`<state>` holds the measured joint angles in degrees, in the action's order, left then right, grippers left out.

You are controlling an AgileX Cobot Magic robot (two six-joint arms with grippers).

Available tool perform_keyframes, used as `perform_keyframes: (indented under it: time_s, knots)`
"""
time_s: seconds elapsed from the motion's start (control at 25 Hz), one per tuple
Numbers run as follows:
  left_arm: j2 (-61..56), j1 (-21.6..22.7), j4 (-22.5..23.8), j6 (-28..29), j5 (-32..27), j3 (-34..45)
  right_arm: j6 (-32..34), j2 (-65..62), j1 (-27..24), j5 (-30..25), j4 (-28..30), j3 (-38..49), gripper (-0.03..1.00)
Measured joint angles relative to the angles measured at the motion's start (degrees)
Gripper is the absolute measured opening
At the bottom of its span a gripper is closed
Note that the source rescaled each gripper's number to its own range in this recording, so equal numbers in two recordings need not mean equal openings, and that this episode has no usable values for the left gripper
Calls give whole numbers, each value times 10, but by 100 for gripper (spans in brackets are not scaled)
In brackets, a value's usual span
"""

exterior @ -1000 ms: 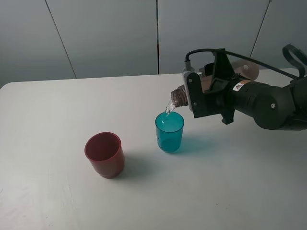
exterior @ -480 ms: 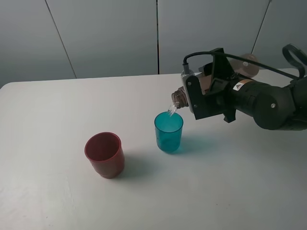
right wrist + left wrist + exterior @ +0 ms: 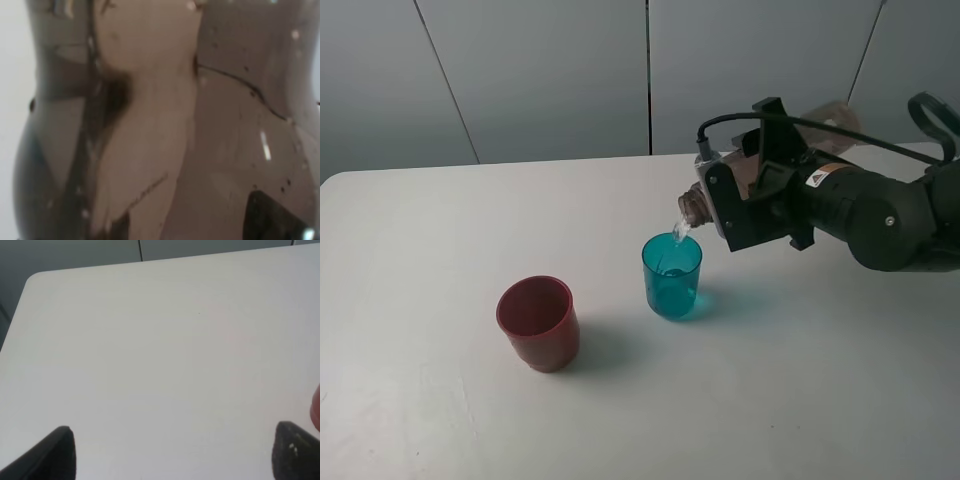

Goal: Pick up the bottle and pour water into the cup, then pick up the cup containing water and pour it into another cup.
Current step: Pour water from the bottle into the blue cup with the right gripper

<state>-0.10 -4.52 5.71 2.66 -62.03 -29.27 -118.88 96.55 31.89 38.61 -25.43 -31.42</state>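
Note:
The smoky grey-brown bottle (image 3: pixel 694 204) lies tilted, neck down to the left, with my right gripper (image 3: pixel 748 198) shut on its body. A thin stream of water falls from its mouth into the translucent teal cup (image 3: pixel 672 278), which stands upright on the white table (image 3: pixel 440 230). The dark red cup (image 3: pixel 539 323) stands upright to the teal cup's left and nearer the front. In the right wrist view the bottle (image 3: pixel 150 125) fills the whole picture. My left gripper (image 3: pixel 175 460) is open over bare table, its fingertips (image 3: pixel 57 452) far apart, and does not show in the exterior view.
A grey panelled wall (image 3: pixel 550 70) runs behind the table's far edge. A sliver of red (image 3: pixel 316 407) shows at the edge of the left wrist view.
The bottle's base has risen a little, so the bottle tips more steeply. Water keeps running into the teal cup. Neither cup has moved.

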Motion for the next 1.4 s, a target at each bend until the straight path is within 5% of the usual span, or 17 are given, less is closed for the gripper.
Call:
perform_keyframes:
  time_s: [1.4]
  knots:
    - [0,0,0,0,0,0,-8,0,0,33,53,0,1]
